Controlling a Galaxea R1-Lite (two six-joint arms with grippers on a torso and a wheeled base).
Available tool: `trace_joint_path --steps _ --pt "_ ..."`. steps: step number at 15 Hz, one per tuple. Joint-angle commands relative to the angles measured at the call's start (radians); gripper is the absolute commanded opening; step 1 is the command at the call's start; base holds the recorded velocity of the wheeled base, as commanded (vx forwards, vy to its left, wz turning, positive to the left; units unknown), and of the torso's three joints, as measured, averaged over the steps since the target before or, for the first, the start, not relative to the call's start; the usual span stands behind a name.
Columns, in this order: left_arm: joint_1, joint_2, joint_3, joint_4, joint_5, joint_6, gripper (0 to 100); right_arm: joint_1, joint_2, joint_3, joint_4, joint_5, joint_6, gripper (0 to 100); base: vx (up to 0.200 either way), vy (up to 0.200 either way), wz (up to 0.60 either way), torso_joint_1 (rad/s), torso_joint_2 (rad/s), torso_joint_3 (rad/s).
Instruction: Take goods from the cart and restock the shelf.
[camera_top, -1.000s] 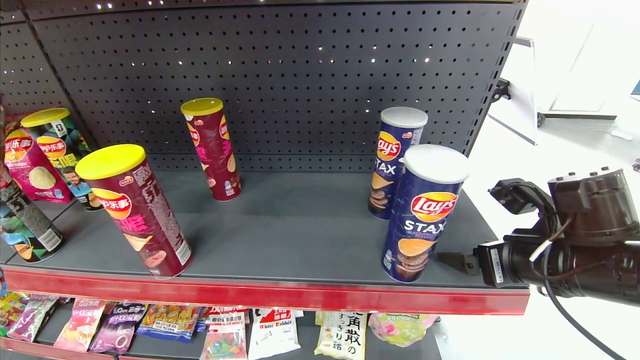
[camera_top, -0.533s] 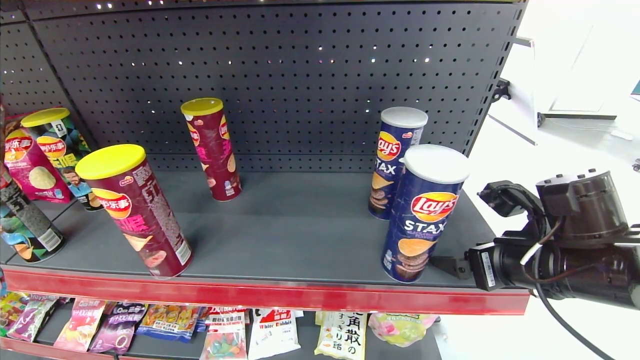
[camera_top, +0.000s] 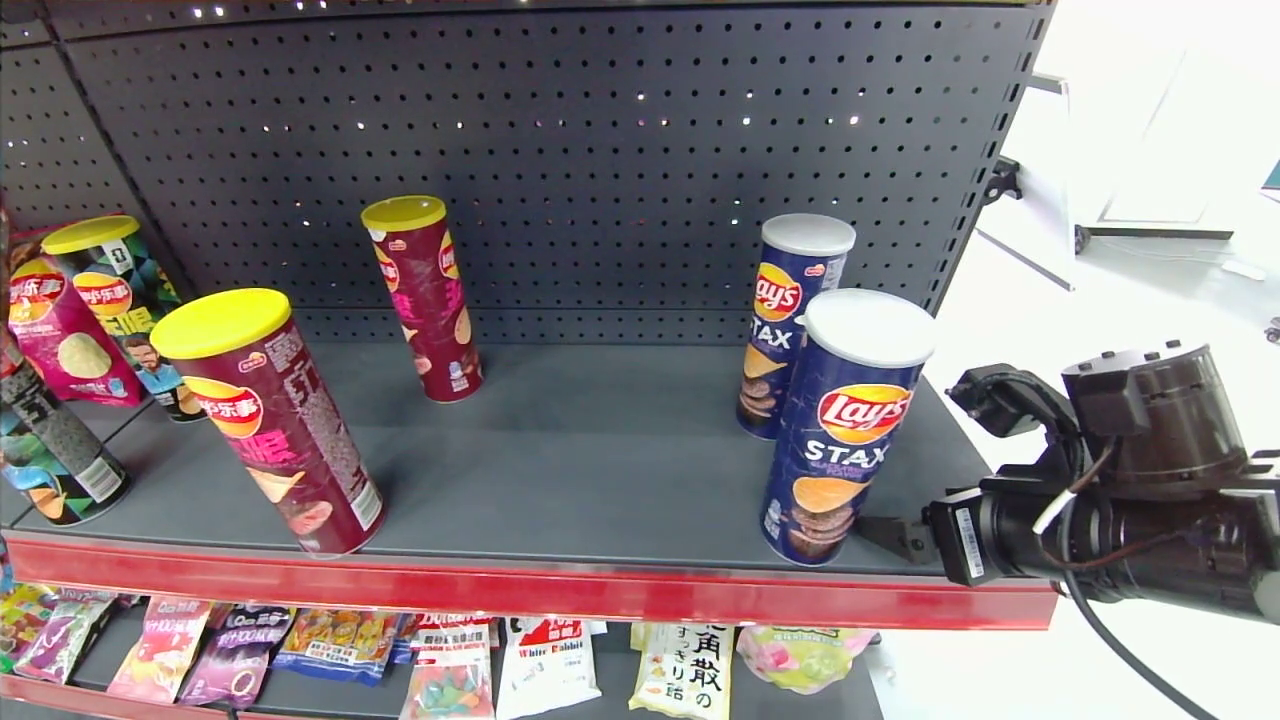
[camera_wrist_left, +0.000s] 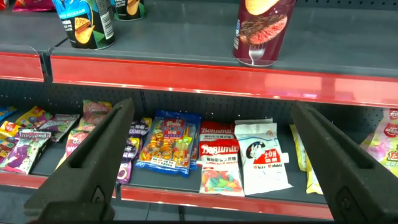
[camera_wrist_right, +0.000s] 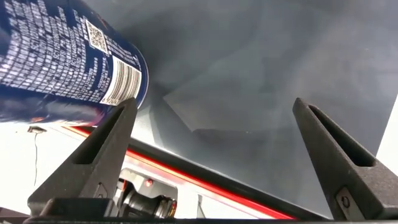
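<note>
Two blue cans stand upright at the right end of the shelf (camera_top: 580, 450): the front can (camera_top: 845, 430) near the red edge, the rear can (camera_top: 790, 320) just behind it. Right gripper (camera_wrist_right: 211, 109) sits low beside the front can's base, jaws wide, holding nothing. Left gripper (camera_wrist_left: 211, 106) is likewise wide and empty, facing snack bags (camera_wrist_left: 214, 165) below. Any nudge should probably be slow and low; the rear can blocks backward travel. Maroon cans (camera_top: 265, 420) stand well apart leftward.
</note>
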Motion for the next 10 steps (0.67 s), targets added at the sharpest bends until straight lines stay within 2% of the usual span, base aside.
trace_joint_path --steps 1,10 --pt "0.000 0.000 0.000 0.000 0.001 0.000 100 0.007 -0.002 -0.001 0.000 0.000 0.001 100 0.000 0.000 0.00 0.000 0.00 0.000" --pt "0.000 0.000 0.000 0.000 0.001 0.000 100 0.035 0.004 -0.004 -0.002 0.000 0.001 100 0.000 0.000 0.00 0.000 0.00 0.000"
